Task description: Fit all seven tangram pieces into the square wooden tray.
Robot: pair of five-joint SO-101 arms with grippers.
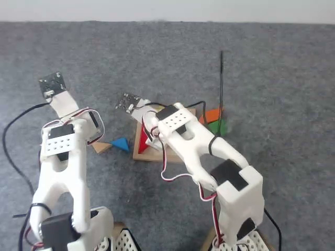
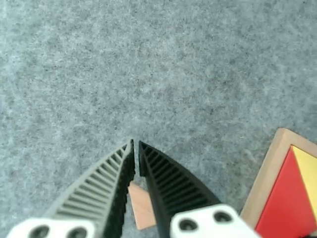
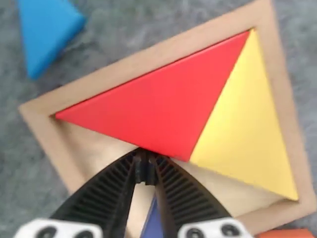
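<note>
The square wooden tray [image 3: 39,129] holds a large red triangle [image 3: 153,111] and a large yellow triangle [image 3: 242,134] side by side. My right gripper [image 3: 144,166] hangs shut over the tray, its tips at one of the red triangle's short edges. A dark blue piece [image 3: 153,225] shows under its fingers. A light blue triangle [image 1: 121,144] lies on the carpet just outside the tray [image 1: 142,152]. My left gripper [image 2: 135,145] is shut above the carpet, and a tan wooden piece [image 2: 141,210] lies below it. An orange piece [image 1: 212,114] and a green piece [image 1: 218,126] lie beyond the tray.
Grey carpet covers the whole work area. A thin black cable sticks up from my right arm by the orange and green pieces. Black cables trail at the left arm's side [image 1: 10,141]. Open carpet stretches to the far side and to the right.
</note>
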